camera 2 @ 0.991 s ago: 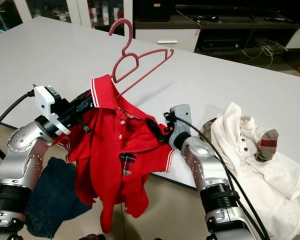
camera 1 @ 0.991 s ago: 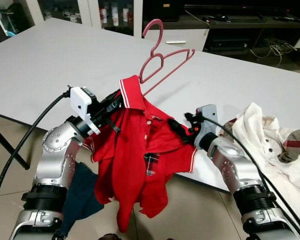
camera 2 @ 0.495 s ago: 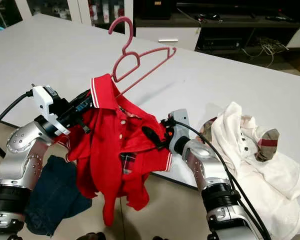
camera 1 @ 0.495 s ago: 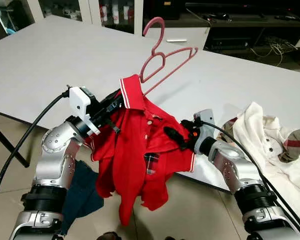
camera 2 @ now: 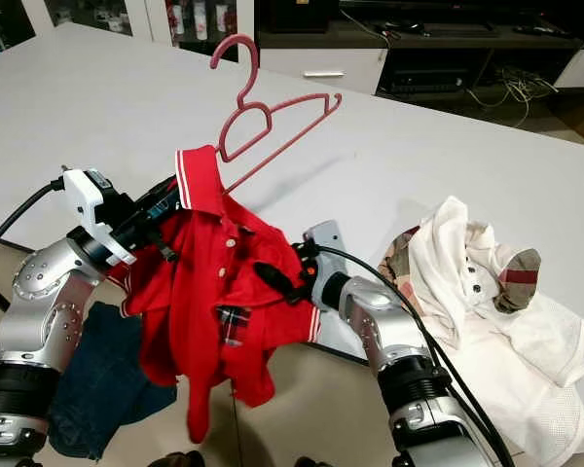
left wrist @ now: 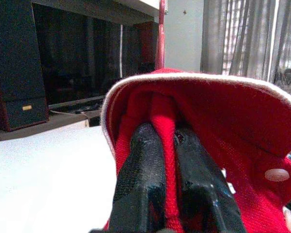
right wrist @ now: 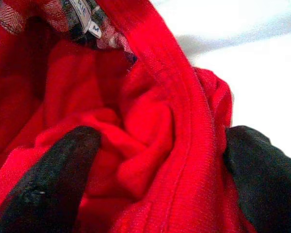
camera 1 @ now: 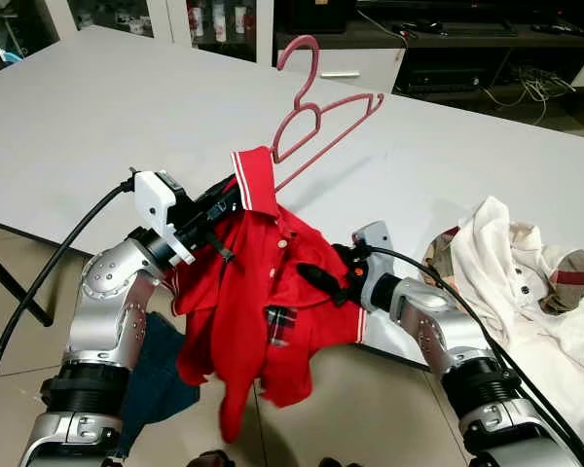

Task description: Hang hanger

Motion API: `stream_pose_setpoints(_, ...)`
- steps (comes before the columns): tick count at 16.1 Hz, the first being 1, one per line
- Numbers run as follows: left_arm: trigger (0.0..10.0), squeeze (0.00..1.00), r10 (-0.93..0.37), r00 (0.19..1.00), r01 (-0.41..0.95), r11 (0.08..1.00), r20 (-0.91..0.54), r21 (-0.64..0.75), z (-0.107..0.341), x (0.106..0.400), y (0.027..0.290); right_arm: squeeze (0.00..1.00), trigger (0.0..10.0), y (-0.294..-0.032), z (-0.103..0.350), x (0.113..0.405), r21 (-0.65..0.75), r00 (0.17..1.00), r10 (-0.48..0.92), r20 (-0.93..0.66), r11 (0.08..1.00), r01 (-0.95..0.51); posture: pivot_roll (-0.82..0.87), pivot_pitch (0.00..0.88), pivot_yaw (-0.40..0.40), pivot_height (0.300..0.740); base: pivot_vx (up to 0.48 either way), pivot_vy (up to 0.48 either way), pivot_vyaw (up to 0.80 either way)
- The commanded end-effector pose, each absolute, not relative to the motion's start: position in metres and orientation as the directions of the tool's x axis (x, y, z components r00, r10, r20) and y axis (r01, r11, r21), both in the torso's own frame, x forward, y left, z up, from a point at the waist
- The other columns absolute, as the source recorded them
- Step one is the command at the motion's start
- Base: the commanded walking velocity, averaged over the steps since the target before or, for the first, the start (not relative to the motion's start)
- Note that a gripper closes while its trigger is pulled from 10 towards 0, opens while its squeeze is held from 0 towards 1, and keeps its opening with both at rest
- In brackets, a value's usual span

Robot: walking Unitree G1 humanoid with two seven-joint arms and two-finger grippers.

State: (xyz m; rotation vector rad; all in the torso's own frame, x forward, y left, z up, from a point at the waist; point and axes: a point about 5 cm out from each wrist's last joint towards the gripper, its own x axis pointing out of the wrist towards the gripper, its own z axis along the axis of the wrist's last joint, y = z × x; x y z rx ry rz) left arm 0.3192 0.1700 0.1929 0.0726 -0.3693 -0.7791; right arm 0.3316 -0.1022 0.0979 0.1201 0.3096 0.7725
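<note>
Arms raised: left gripper pinching red shirt collar, right gripper spread w/ fabric between.

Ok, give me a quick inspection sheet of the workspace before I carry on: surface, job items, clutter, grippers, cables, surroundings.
Surface: white table, large bare area.
Job's things: pink hanger sticking up out of the red polo shirt, which hangs off the table's edge.
Clutter: cream garment on the table at right; dark blue cloth low by the left arm.
Grippers: left gripper pinched shut on the shirt's collar; right gripper open, fingers around a fold of shirt.
Cables: black cables run to both wrists.
Surroundings: dark TV cabinet behind, tiled floor.
</note>
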Motion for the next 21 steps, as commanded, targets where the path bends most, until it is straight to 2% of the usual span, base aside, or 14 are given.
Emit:
stream_pose_setpoints(1, 0.0, 0.0, -0.713, 0.623, 0.681, 0.697, 0.322, 0.225, 0.201, 0.317, 0.166, 0.0, 0.0, -0.101, 0.087, 0.327, 0.258, 0.652, 0.708, -0.272, 0.706, -0.66, 0.09, 0.137, -0.068, 0.74, 0.0, 0.0, 0.0)
stream_pose_setpoints(4, 0.0, 0.0, -0.71, 0.626, 0.678, 0.7, 0.324, 0.225, 0.201, 0.317, 0.166, 0.0, 0.0, -0.11, 0.08, 0.328, 0.239, 0.675, 0.658, -0.333, 0.752, -0.614, 0.09, 0.136, -0.069, 0.74, 0.0, 0.0, 0.0)
stream_pose_setpoints(9, 0.0, 0.0, -0.709, 0.624, 0.677, 0.7, 0.328, 0.226, 0.202, 0.318, 0.166, 0.0, 0.0, -0.118, 0.087, 0.332, 0.225, 0.705, 0.634, -0.318, 0.773, -0.594, 0.08, 0.132, -0.069, 0.74, 0.0, 0.0, 0.0)
stream_pose_setpoints(12, 0.0, 0.0, -0.707, 0.625, 0.673, 0.703, 0.333, 0.23, 0.204, 0.319, 0.167, 0.0, 0.0, -0.118, 0.103, 0.328, 0.248, 0.646, 0.725, -0.239, 0.689, -0.681, 0.08, 0.127, -0.064, 0.74, 0.0, 0.0, 0.0)
stream_pose_setpoints(15, 0.0, 0.0, -0.703, 0.627, 0.668, 0.707, 0.335, 0.234, 0.205, 0.32, 0.168, 0.0, 0.0, -0.121, 0.112, 0.328, 0.314, 0.643, 0.744, -0.181, 0.663, -0.68, 0.08, 0.125, -0.062, 0.74, 0.0, 0.0, 0.0)
stream_pose_setpoints(18, 0.0, 0.0, -0.655, 0.651, 0.622, 0.75, 0.384, 0.224, 0.212, 0.323, 0.174, 0.0, 0.0, -0.137, 0.126, 0.338, 0.417, 0.721, 0.686, -0.097, 0.686, -0.596, 0.08, 0.123, -0.063, 0.74, 0.0, 0.0, 0.0)
stream_pose_setpoints(19, 0.0, 0.0, -0.623, 0.658, 0.604, 0.772, 0.424, 0.198, 0.217, 0.323, 0.178, 0.0, 0.0, -0.146, 0.129, 0.344, 0.419, 0.769, 0.631, -0.1, 0.728, -0.543, 0.08, 0.122, -0.063, 0.74, 0.0, 0.0, 0.0)
stream_pose_setpoints(21, 0.0, 0.0, -0.608, 0.658, 0.598, 0.781, 0.444, 0.183, 0.22, 0.322, 0.181, 0.0, 0.0, -0.155, 0.131, 0.349, 0.418, 0.812, 0.575, -0.101, 0.765, -0.49, 0.09, 0.122, -0.066, 0.74, 0.0, 0.0, 0.0)
